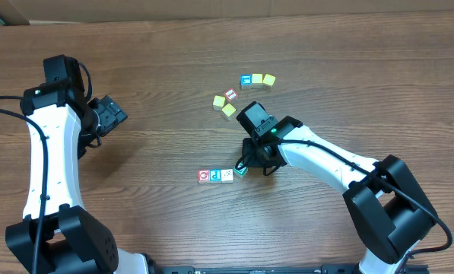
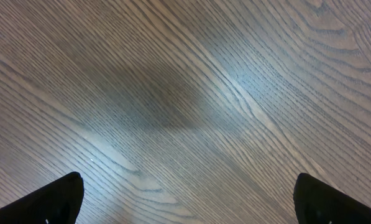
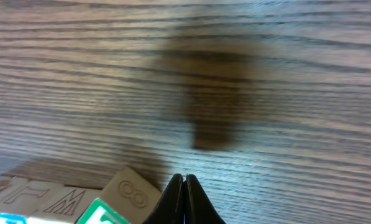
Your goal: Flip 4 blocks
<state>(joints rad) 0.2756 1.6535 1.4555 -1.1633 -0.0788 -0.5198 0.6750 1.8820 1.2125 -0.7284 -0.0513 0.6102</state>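
Blocks (image 1: pixel 221 176) of the task are counted as four and are found in one short row just below the middle of the overhead frame. At the far left of that frame the left gripper (image 1: pixel 111 114) is held above bare table (image 1: pixel 166 53), well apart from every cube. In the left wrist view its fingers (image 2: pixel 54 199) are seen spread wide at the two lower corners, with nothing between them.

Read from left to right, the row is made up of one red block (image 1: pixel 204 176), one blue block (image 1: pixel 216 176), one whitish block (image 1: pixel 227 175) and one green block (image 1: pixel 240 171), set side by side. Above the row, toward the upper middle, six loose cubes are scattered: four yellow cubes (image 1: pixel 219 101), one red-faced cube (image 1: pixel 230 94) and one blue-faced cube (image 1: pixel 246 81).

At the right end of the row the right gripper (image 1: pixel 247 162) is set just beside the green block, which is partly covered by it. In the right wrist view its fingers (image 3: pixel 176 202) are pressed together on nothing, with the blocks at the lower left of the frame. Whether the green block is touched cannot be told.
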